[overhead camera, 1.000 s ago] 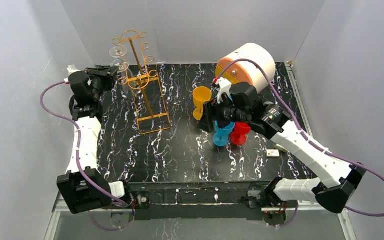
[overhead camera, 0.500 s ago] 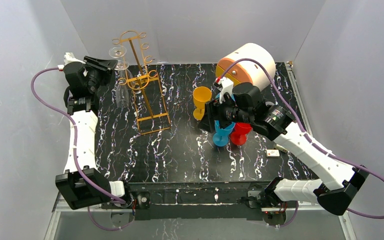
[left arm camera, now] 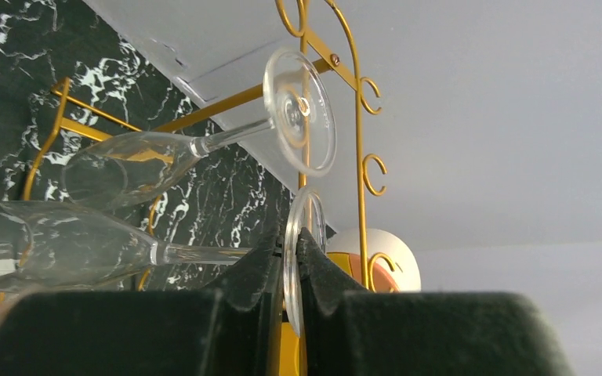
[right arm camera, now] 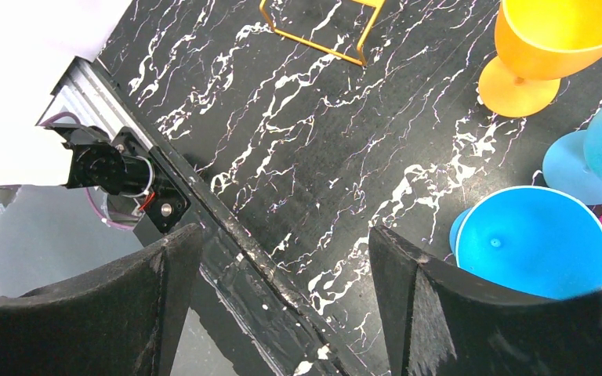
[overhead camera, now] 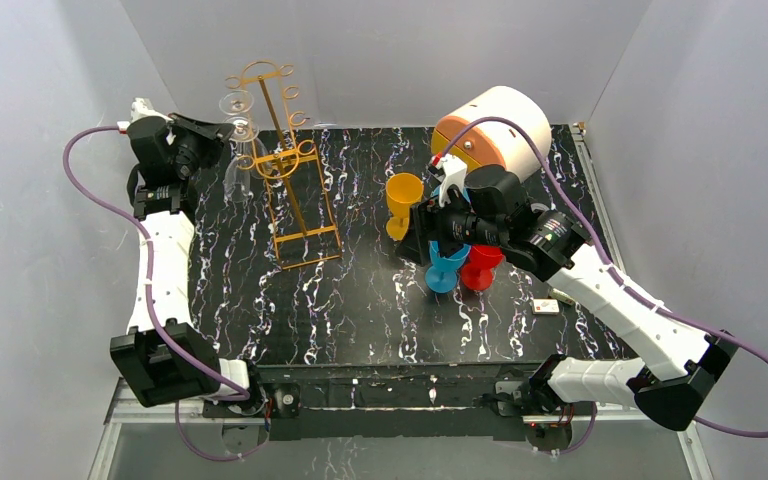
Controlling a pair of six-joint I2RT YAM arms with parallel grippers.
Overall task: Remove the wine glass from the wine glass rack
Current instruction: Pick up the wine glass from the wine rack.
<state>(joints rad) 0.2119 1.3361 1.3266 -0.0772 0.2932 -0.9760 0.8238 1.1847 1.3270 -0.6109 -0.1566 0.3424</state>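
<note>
The gold wire wine glass rack (overhead camera: pixel 295 195) stands at the back left of the black marbled table (overhead camera: pixel 360 310). Two clear wine glasses hang from it upside down. My left gripper (overhead camera: pixel 225 130) is shut on the round foot of the nearer wine glass (left arm camera: pixel 149 249); the thin disc sits edge-on between the black pads (left arm camera: pixel 266 258). The other wine glass (left arm camera: pixel 204 145) hangs just above it on the rack's wire (left arm camera: pixel 358 157). My right gripper (right arm camera: pixel 282 290) hovers open and holds nothing, above the table near the coloured cups.
A yellow goblet (overhead camera: pixel 403 195), a blue one (overhead camera: pixel 447 265) and a red one (overhead camera: pixel 480 265) stand at centre right under my right arm. A white and orange drum (overhead camera: pixel 490 125) lies at the back right. A small tag (overhead camera: pixel 547 307) lies right of the cups.
My left gripper has stayed beside the rack, closed on the glass foot. The right arm has barely moved.
</note>
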